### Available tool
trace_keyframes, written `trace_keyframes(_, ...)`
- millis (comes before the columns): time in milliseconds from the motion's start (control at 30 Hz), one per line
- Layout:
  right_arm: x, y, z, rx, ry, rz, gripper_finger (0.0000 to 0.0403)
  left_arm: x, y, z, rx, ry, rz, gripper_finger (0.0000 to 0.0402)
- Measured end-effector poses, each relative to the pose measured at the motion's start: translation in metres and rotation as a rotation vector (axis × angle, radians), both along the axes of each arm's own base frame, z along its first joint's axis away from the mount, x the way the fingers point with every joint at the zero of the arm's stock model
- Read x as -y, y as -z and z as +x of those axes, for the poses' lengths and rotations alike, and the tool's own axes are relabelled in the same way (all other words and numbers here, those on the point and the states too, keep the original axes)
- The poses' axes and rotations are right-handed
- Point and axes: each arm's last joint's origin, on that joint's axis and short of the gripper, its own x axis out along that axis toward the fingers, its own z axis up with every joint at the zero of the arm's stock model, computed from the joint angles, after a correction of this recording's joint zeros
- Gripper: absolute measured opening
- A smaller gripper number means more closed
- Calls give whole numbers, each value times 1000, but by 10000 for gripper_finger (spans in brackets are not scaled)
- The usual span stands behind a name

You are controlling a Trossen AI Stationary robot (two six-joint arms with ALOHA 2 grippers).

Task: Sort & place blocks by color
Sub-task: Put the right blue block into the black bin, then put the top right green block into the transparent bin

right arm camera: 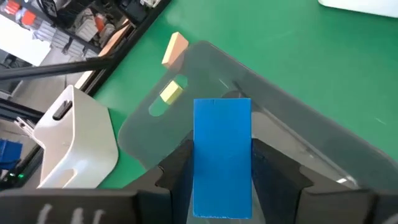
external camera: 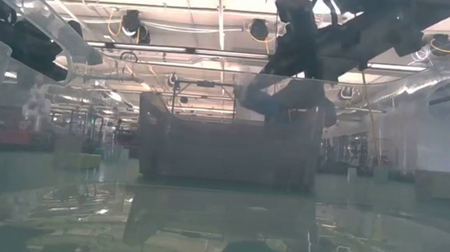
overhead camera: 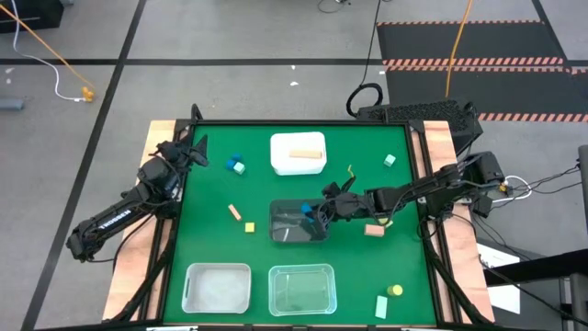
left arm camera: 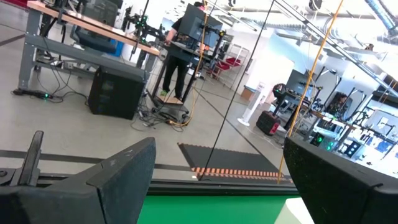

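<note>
Over the middle of the green tabletop, the right pincer hangs above the right edge of a dark, smoky translucent plastic bin, its two fingers set against the sides of a flat blue rectangular wooden block that stands upright between them; whether they are clamped firmly on it or easing off it cannot be told. Seen from that wrist, the block sits above the bin's open interior. On the far side of the tabletop, a white plastic bin holds a tan wooden bar. To its left lie a blue cube and a mint green cube, just beside each other. Left of the dark bin rest a tan bar and a small yellow cube. Right of the dark bin, under the right arm, lies another tan block, and a mint green cube sits near the far right corner. Along the near edge stand a frosted white bin and a clear plastic bin; right of them are a yellow cylinder and a mint green bar. At the far left corner, the left pincer waits with its fingers wide apart, holding nothing.
</note>
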Motion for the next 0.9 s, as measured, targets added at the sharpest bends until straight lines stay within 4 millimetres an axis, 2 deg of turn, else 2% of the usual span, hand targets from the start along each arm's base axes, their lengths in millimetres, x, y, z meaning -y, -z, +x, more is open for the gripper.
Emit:
trace_keyframes(300,1,-7,1,41,-32,-49,221,0,0,0,0,0,0,351)
trace_keyframes(467,3,-24,-7,71,-76,-127,237,0,0,0,0,0,0,351)
trace_keyframes(567,4,-33,-17,41,-103,-175,237,0,0,0,0,1,0,351)
trace_keyframes(700,7,-39,-40,-97,-151,-226,237,0,0,0,0,0,0,351)
trace_keyframes(900,12,-45,-79,-311,-184,-183,237,0,0,0,0,0,0,351)
